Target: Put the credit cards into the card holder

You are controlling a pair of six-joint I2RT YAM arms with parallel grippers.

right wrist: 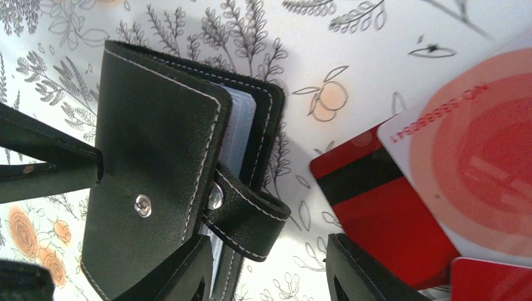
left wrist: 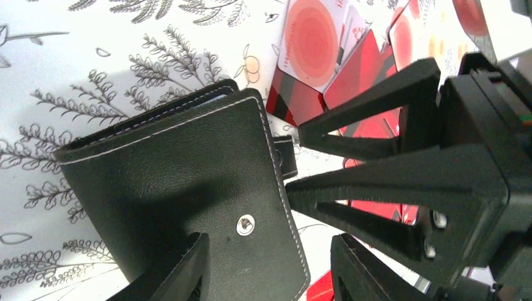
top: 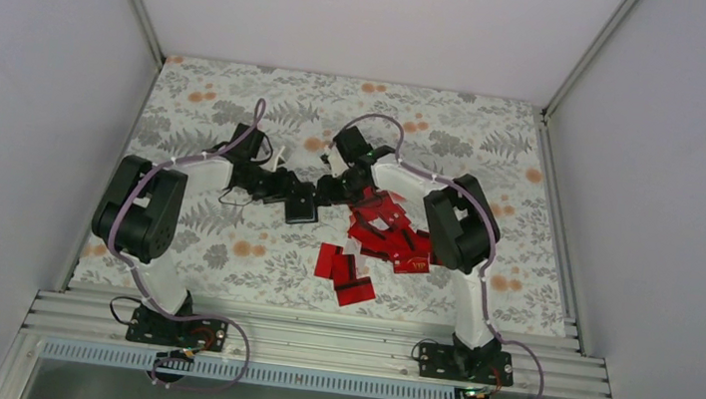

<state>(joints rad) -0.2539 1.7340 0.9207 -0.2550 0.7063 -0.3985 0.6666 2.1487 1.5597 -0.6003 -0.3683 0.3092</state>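
Note:
The black card holder [top: 302,210] lies closed on the floral table, left of the pile of red credit cards [top: 387,240]. In the left wrist view the holder [left wrist: 188,182] shows its snap stud. My left gripper [left wrist: 270,271] is open, one finger over the cover and one past its edge. In the right wrist view the holder [right wrist: 157,163] has its snap tab [right wrist: 248,214] undone and grey-blue pockets showing. My right gripper [right wrist: 270,271] is open, with the tab between its jaws. A red card with a black stripe [right wrist: 376,210] lies beside it.
A white card with a pink circle [right wrist: 477,144] lies on the red ones. Loose red cards [top: 345,277] lie nearer the front edge. The two grippers [top: 321,194] face each other across the holder. White walls enclose the table on three sides.

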